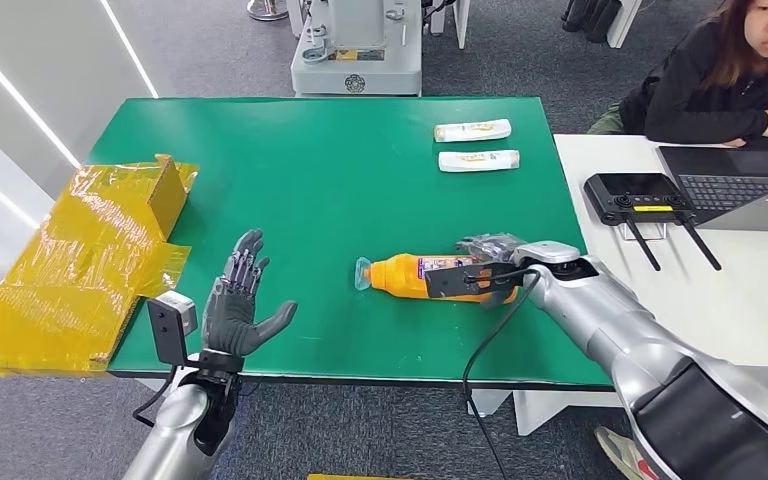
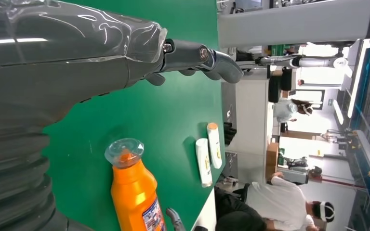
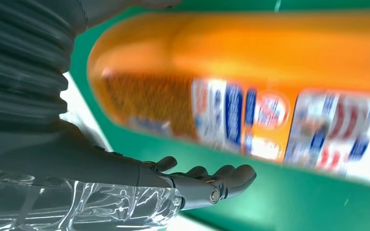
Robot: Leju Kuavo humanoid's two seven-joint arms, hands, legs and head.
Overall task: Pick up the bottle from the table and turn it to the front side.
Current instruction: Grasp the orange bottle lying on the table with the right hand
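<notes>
Bottle (image 1: 412,277), orange, lies on its side right of centre in our head view, on the green table (image 1: 340,180). Our right hand (image 1: 490,262) meets its base; it does not grip. Our left hand (image 1: 240,300), lower left, is spread and holds nothing.

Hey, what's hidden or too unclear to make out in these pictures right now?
- Right hand, head view: its wrist camera bracket hides part of the fingers by the orange bottle.
- Bottle label, right wrist view: blurred, unreadable.
- Bottle base, left wrist view: cut off by the edge.
- Two white tubes: print too small.
</notes>
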